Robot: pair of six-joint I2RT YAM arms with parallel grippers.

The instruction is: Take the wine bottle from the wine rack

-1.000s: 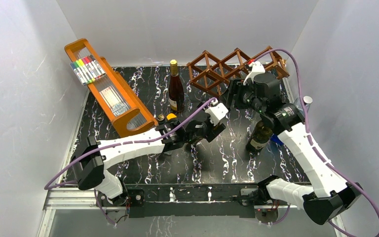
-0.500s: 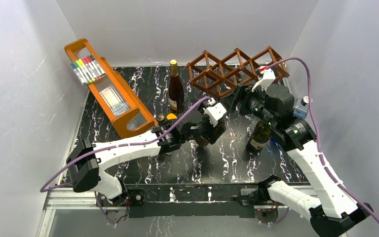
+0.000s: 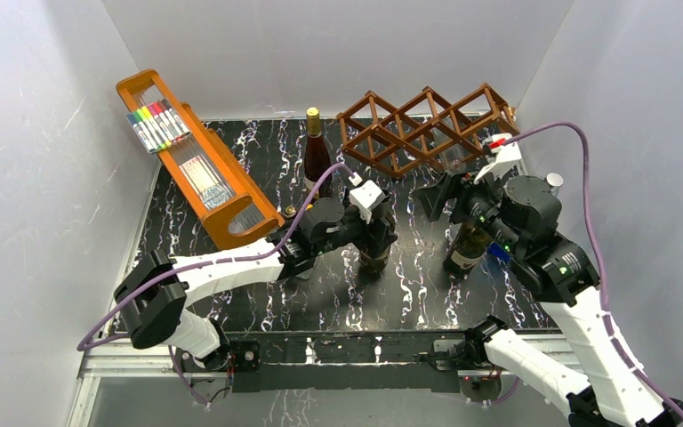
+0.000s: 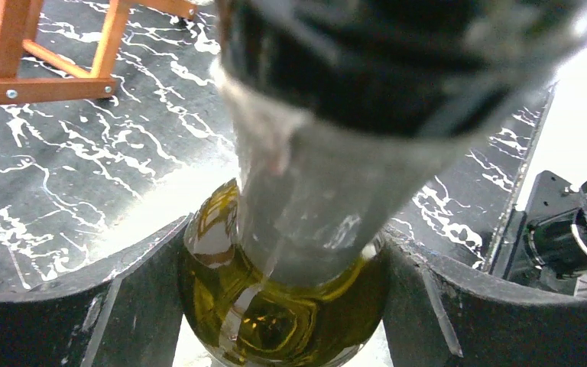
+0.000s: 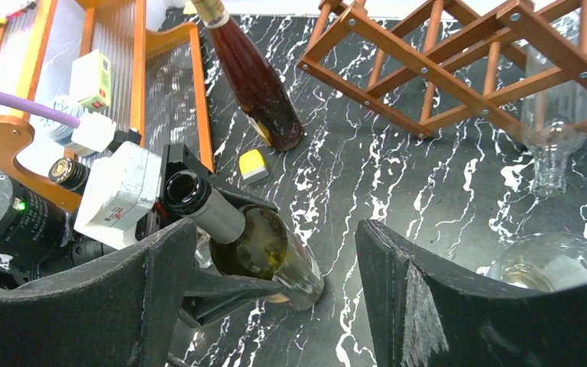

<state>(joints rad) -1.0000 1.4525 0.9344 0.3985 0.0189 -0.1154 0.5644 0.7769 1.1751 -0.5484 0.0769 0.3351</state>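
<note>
An olive-green wine bottle point(image 3: 374, 258) with a grey foil neck stands on the black marbled table in front of the wine rack point(image 3: 427, 124). My left gripper point(image 3: 369, 227) is shut on its body. In the left wrist view both fingers press the green glass point(image 4: 275, 306) from either side of my left gripper point(image 4: 287, 306). My right gripper point(image 3: 438, 197) hangs open to the bottle's right, apart from it. The right wrist view looks down between the jaws of my right gripper point(image 5: 275, 229) onto this wine bottle point(image 5: 267, 252). The reddish-brown rack point(image 5: 443, 69) lies beyond.
A red bottle point(image 3: 317, 165) stands left of the rack. Another dark bottle point(image 3: 468, 247) stands under my right arm. A clear bottle point(image 5: 548, 145) lies in a rack cell. An orange tray point(image 3: 200, 165) with coloured markers leans at the back left. A small yellow block point(image 5: 254, 164) lies near it.
My right gripper has opened wider and drawn back to the right, away from the rack. My left arm has turned the green bottle a little.
</note>
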